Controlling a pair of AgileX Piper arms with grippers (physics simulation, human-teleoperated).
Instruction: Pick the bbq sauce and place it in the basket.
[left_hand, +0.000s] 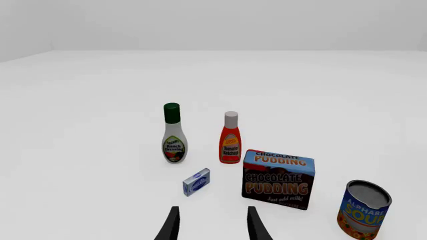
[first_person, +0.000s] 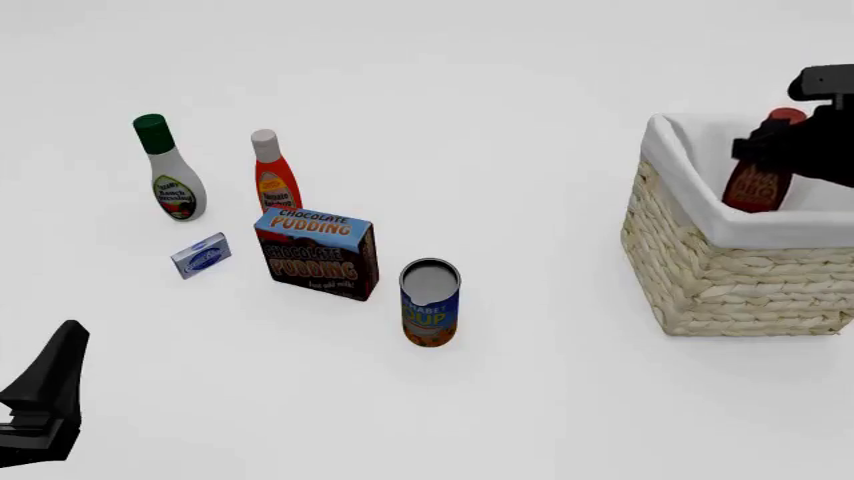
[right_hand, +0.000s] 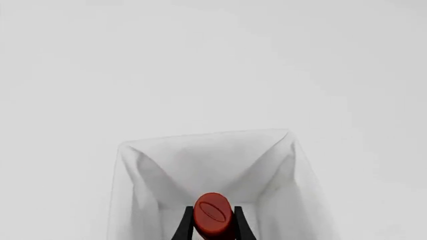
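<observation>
**BBQ bottle hanging over the basket, just needs dropping in**

Bbq sauce (first_person: 757, 182) held near its red cap by the right gripper (first_person: 790, 140), fingers clamped on the neck. Hangs roughly upright, a bit tilted, long axis pointing down into the basket (first_person: 707, 270), lower body already below the white-lined rim. Probably just a lower and release from here. Label only partly readable, looks like "BBQ".

Well off to the basket's left: "Ranch Dressing" bottle (first_person: 171, 170), "Tomato Ketchup" bottle (first_person: 274, 172), "CHOCOLATE PUDDING" box (first_person: 318, 252), "ALPHABET SOUP" can (first_person: 430, 302), small blue box (first_person: 200, 255). Left gripper (left_hand: 212, 225) parked way over there too, fingers apart, holding nothing.
</observation>
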